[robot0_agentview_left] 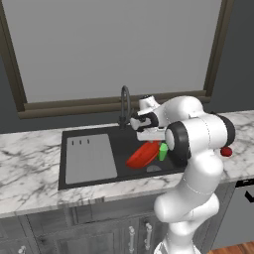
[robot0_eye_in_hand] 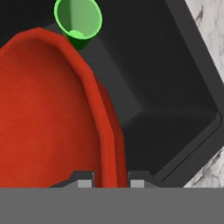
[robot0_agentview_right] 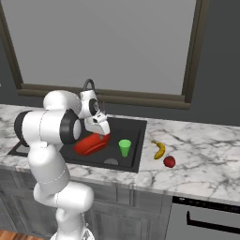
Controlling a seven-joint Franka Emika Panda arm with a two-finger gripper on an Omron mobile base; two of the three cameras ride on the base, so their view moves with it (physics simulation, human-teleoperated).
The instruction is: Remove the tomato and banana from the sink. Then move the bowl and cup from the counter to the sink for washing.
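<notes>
The black recessed sink (robot0_agentview_left: 113, 140), set in the white grey-veined marble counter (robot0_agentview_right: 206, 154), has its grey ribbed drainboard (robot0_agentview_left: 89, 158) at its left end. Right of that panel the wide glossy red-orange bowl (robot0_agentview_left: 143, 155) hangs tilted inside the basin, its rim pinched between the narrow-set fingertips of the gripper (robot0_eye_in_hand: 111, 183). The small green tapered cup (robot0_agentview_right: 124, 147) stands upright near the sink's right wall. So the last step looks to be in hand: lowering the bowl. The next move calls for easing it to the basin floor clear of the cup, then releasing.

The right base view shows the curved yellow banana (robot0_agentview_right: 160, 149) and the small red tomato (robot0_agentview_right: 169, 161) on the counter just past the sink's right edge. The hand view shows the rim between the fingers.
</notes>
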